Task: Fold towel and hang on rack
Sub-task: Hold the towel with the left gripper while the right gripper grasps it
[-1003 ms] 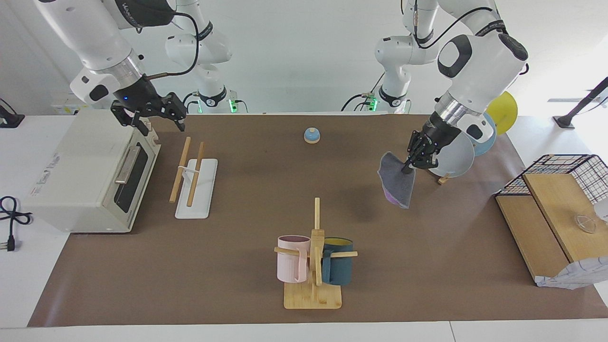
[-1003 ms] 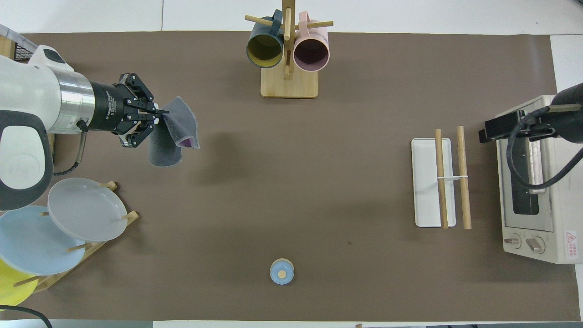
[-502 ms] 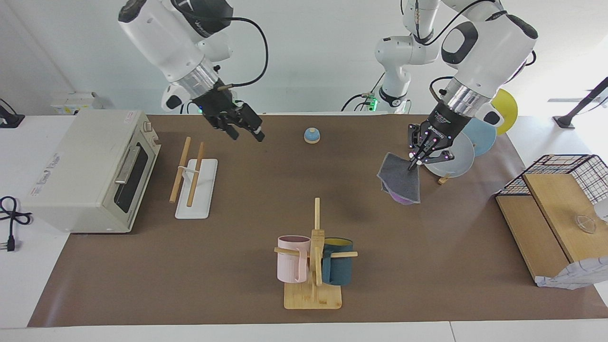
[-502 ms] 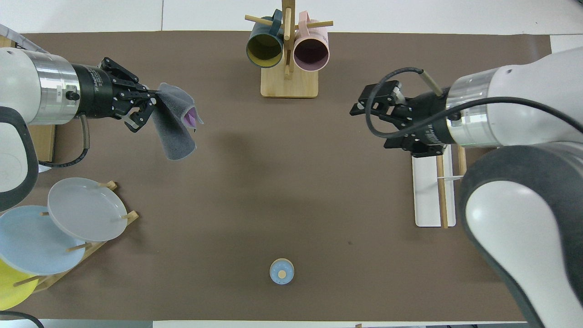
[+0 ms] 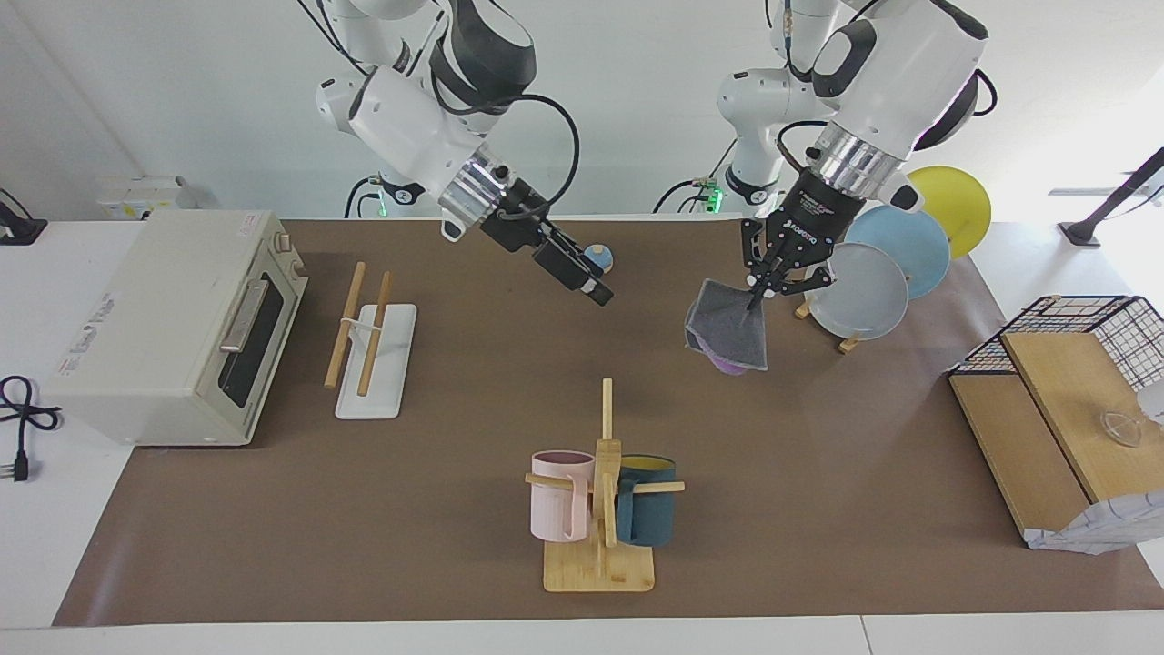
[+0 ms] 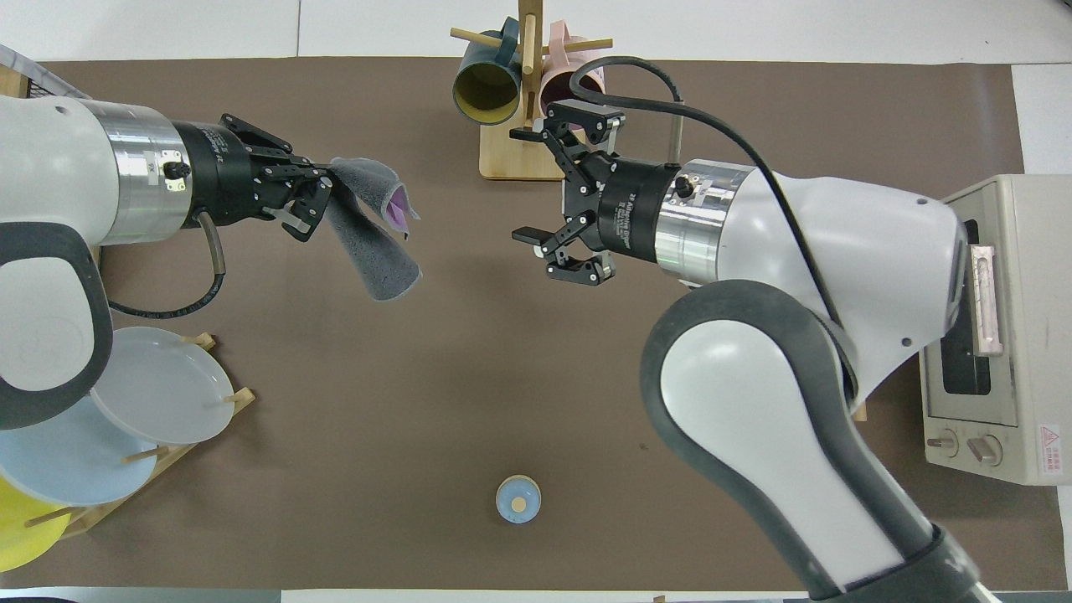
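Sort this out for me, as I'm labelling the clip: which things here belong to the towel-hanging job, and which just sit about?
Job: towel, pinched in the left tool; open right tool over mid-table; rack.

Idle: toaster oven, mug tree, plate stand, bell, wire basket.

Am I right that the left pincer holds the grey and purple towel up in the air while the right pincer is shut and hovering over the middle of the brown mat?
Not quite: the right pincer is open, its fingers spread wide, as the overhead view shows. The rest holds: the left pincer is shut on the grey and purple cloth towel, which hangs in the air, and the right pincer is over the middle of the brown mat.
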{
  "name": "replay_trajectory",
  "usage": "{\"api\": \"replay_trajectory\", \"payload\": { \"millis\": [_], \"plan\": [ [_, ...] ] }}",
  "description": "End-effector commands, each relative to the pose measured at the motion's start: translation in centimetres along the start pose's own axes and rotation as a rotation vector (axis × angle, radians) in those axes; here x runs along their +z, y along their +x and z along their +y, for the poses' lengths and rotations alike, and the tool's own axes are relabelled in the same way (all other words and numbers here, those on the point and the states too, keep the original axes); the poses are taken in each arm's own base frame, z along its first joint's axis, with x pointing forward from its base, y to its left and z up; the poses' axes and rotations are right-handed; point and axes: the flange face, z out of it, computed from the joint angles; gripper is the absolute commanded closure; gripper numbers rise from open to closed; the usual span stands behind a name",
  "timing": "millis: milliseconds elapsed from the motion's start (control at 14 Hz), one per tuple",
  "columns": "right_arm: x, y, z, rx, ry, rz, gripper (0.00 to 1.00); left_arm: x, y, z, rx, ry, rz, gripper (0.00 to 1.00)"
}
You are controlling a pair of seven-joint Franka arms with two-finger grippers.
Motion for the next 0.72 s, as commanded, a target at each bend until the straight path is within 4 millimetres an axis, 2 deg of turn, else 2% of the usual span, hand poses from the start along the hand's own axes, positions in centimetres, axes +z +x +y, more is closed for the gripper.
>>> {"api": "replay_trajectory", "payload": {
  "millis": [0, 72, 143, 573, 645],
  "plan": [
    [3.8, -2.0, 2.4, 0.141, 0.067, -0.041, 0.0, -0.9, -0.2, -1.0, -0.056, -0.003, -0.022, 1.0],
    [5.3, -2.5, 3.2, 0.139, 0.077, -0.029, 0.0, -0.8, -0.3, -1.3, -0.077, 0.003, -0.03, 1.0],
    [6.2, -2.4, 3.3, 0.14, 0.08, -0.023, 0.0, -0.7, -0.4, -1.5, -0.091, 0.007, -0.033, 1.0],
    [7.2, -2.5, 2.5, 0.139, 0.111, -0.021, 0.0, -0.4, -0.1, -2.0, -0.153, 0.013, -0.023, 1.0],
    [8.1, -2.1, 2.5, 0.141, 0.107, -0.017, 0.0, -0.5, -0.1, -2.0, -0.164, 0.009, -0.029, 1.0]
  ]
}}
